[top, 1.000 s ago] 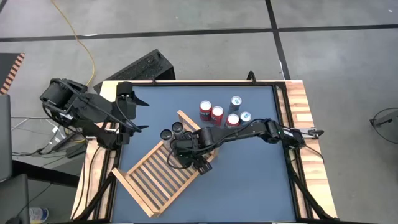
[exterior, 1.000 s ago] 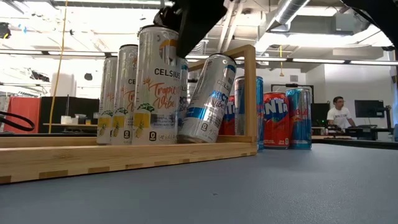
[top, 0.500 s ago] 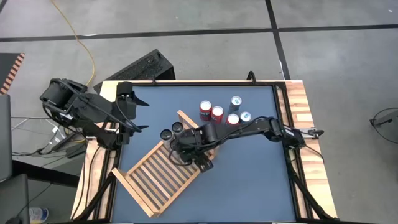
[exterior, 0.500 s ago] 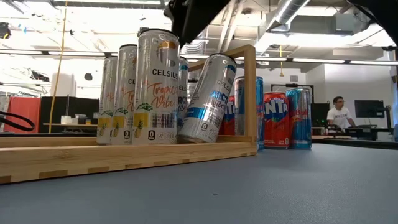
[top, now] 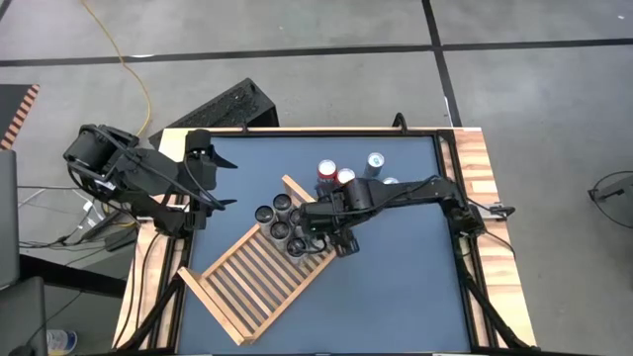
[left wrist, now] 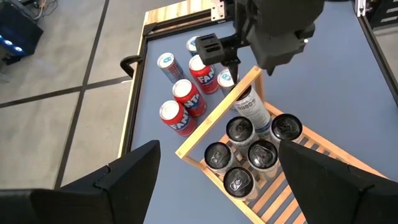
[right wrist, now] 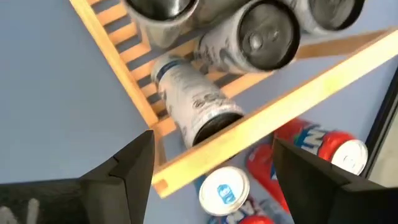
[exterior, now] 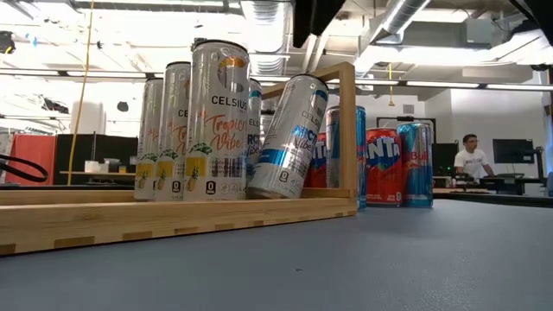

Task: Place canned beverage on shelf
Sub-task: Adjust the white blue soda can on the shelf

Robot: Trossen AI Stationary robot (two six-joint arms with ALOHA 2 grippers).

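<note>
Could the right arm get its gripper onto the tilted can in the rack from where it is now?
Probably yes. The right gripper hangs open just above the tilted can, which leans on the rack frame; upright cans crowd one side.

- Even, bright indoor light from above; the table [top: 396, 287] shows soft, short shadows only
- Low view: ceiling lights [exterior: 259, 13] glare white behind the cans [exterior: 220, 121], whose metal carries bright streaks; the arm at the top edge is a black silhouette
- Right wrist view is motion-blurred: leaning can [right wrist: 196, 102] and shelf [right wrist: 267, 127] frame smeared
- Left wrist view is sharp on the cans, while its own near fingers [left wrist: 124, 177] are soft
</note>
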